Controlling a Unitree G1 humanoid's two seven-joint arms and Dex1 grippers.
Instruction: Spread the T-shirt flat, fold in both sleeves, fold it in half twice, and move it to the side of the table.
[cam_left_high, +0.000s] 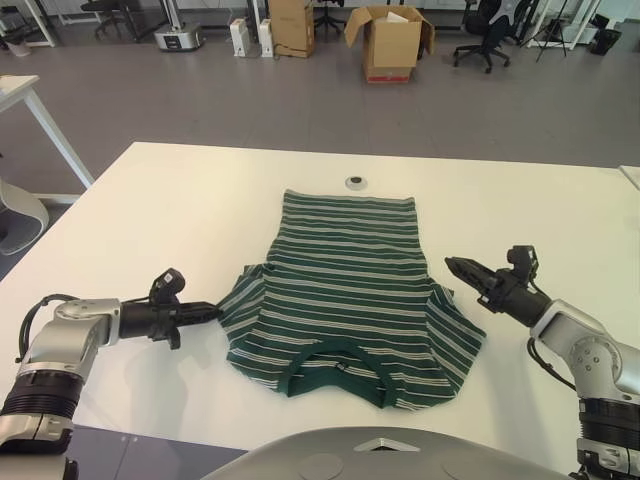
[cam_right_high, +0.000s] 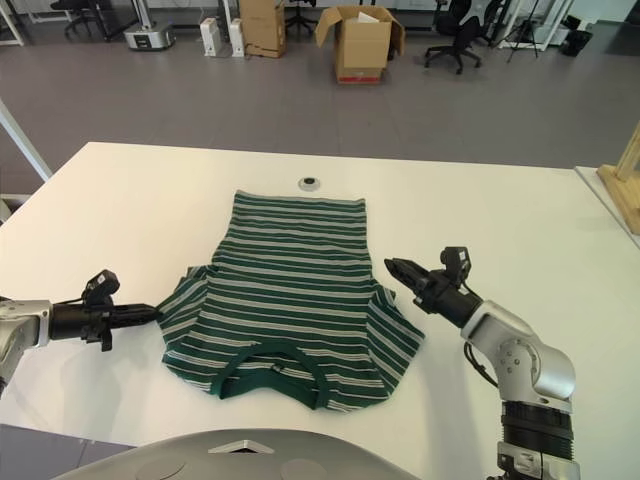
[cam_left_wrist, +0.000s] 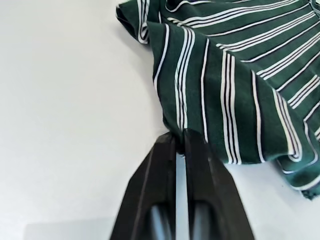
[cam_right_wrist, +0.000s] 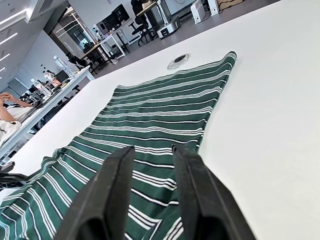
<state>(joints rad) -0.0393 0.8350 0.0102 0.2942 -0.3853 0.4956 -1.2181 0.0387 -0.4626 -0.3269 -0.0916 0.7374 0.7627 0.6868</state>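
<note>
T-shirt (cam_left_high: 345, 290) lies centred on the table (cam_left_high: 180, 200), collar nearest me. My left gripper (cam_left_high: 212, 311) pinches its sleeve (cam_left_high: 245, 296); right gripper (cam_left_high: 455, 267) narrowly open.

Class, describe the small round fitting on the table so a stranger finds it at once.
Start at the white table. Follow the striped green T-shirt to its far hem; just beyond sits the small round fitting. It is the only grey disc, dark at its centre.
</note>
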